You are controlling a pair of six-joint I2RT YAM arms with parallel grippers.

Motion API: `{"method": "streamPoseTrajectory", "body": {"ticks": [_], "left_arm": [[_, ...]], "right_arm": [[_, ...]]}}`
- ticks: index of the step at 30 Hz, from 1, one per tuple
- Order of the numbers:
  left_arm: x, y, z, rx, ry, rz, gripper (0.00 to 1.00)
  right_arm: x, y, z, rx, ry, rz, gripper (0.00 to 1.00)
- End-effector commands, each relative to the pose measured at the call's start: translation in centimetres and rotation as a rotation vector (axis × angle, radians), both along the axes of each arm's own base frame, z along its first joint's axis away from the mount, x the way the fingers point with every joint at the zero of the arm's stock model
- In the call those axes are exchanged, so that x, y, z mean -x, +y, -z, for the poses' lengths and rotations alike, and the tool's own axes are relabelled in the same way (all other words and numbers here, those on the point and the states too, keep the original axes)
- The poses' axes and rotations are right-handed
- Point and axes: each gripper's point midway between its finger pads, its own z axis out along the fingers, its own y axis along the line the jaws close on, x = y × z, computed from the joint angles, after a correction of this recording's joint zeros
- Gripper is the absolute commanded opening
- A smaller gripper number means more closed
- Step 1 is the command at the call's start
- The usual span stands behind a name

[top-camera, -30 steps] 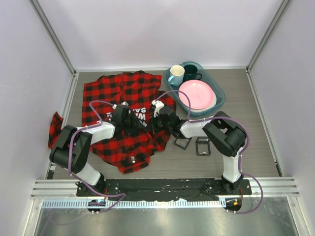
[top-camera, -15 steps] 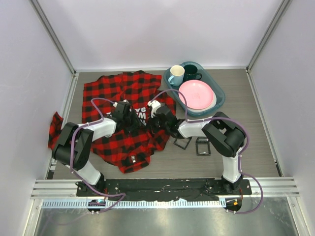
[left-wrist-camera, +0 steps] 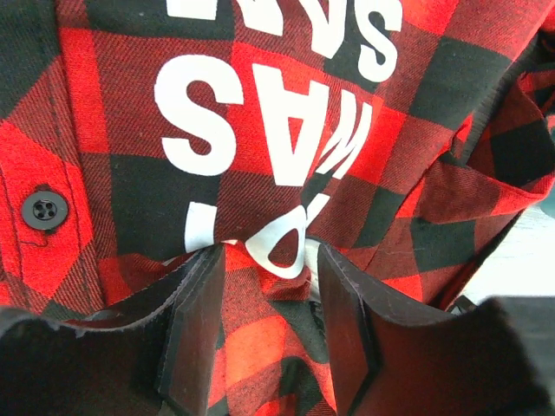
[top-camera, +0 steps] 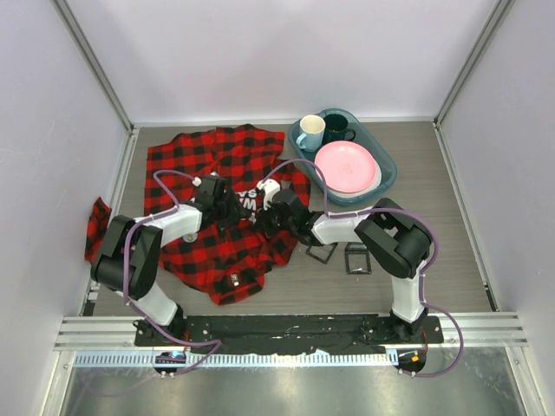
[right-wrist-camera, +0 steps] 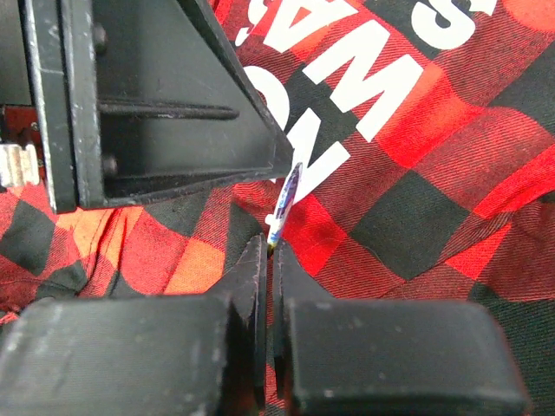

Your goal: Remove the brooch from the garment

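Right hand (right-wrist-camera: 269, 253): fingers pressed together, pinching the lower end of a thin blue-white sliver. I take this for the brooch (right-wrist-camera: 285, 201), seen edge-on. It stands up from the cloth, tilted slightly right, at the lowest stroke of the white lettering (right-wrist-camera: 347, 104).

Left hand (left-wrist-camera: 270, 257): fingers spread, straddling a puckered ridge of the garment (left-wrist-camera: 104, 113) just below the printed letters. Cloth lies between them but does not look clamped. In the right wrist view its dark body sits just left of the brooch, close to touching it.

The two hands meet nose to nose over the middle of the shirt, towards its right edge. The shirt lies spread on the desk (top-camera: 451, 260), with red-and-black checks and a black button (left-wrist-camera: 44, 209) on the placket. One sleeve is draped over the left desk edge. At far right is a teal tray (top-camera: 388, 180) with a pink plate (top-camera: 345, 166), a pale cup (top-camera: 310, 132) and a dark mug (top-camera: 338, 128), well apart from the work.

Step in hand, my reading: the brooch is gripped but not yet free. The pin is hidden, so I cannot tell whether it is unclasped.

Next move calls for:
- The left hand to close on the cloth beside the pin and hold it down.
- The right hand to draw the brooch out along the pin's line rather than straight up.

Risks: the flannel lifts with the brooch, or the thin edge slips from the pinch.
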Motion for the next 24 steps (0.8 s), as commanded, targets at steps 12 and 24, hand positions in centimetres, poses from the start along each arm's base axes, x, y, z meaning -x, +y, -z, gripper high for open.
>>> {"method": "streamPoseTrajectory", "body": {"ticks": [12, 24], "left_arm": [[2.5, -0.9, -5.1, 0.004, -0.213, 0.289, 0.50], [1.4, -1.2, -6.6, -0.146, -0.329, 0.473, 0.58]], "right_arm": [[0.6, 1.3, -1.1, -0.065, 0.128, -0.122, 0.01], [0.0, 0.7, -1.9, -0.086, 0.195, -0.181, 0.01]]}}
